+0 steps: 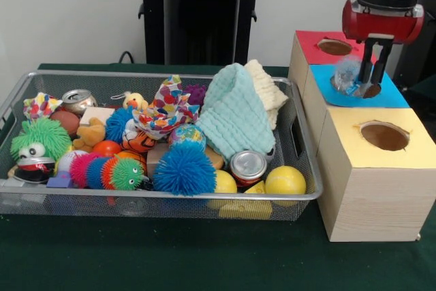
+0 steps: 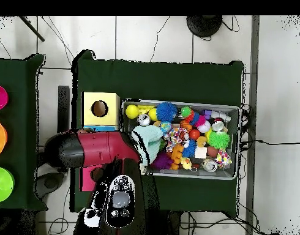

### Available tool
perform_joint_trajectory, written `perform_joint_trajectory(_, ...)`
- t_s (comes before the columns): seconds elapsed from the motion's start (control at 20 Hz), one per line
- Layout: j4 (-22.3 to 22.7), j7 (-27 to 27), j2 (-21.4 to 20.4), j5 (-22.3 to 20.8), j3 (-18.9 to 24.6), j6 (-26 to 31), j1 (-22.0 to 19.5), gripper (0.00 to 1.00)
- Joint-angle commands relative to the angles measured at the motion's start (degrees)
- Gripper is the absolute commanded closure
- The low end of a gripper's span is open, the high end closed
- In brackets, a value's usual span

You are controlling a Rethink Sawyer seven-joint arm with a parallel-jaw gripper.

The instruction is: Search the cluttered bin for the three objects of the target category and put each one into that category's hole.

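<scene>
Only the front view shows the gripper (image 1: 363,81); in the overhead view the arm (image 2: 94,150) covers it. Its fingers are clamped on a wrinkly see-through object (image 1: 346,73), faintly blue, directly over the blue hole (image 1: 354,88), beside the bin (image 1: 300,138).

Wire-mesh metal bin (image 1: 20,199), wood boxes (image 1: 371,202), glossy cans (image 1: 248,166).
</scene>
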Motion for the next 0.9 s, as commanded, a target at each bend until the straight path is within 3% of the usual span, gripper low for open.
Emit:
perform_joint_trajectory(0.05, 2.19, 8.37, -0.92, 1.91, 0.38, 3.32, -2.47, 1.00)
perform_joint_trajectory(0.3, 2.40, 7.57, -0.87, 1.49, 0.89, 3.03, -3.11, 1.00)
perform_joint_trajectory(0.35, 2.99, 7.23, -1.02, 2.01, 1.87, 2.91, -3.86, 0.00)
perform_joint_trajectory(0.55, 1.49, 8.49, -0.83, 1.21, -0.44, 5.39, -2.31, 0.00)
perform_joint_trajectory(0.9, 1.07, 8.42, -1.04, 1.48, -0.55, 6.29, -1.99, 0.00)
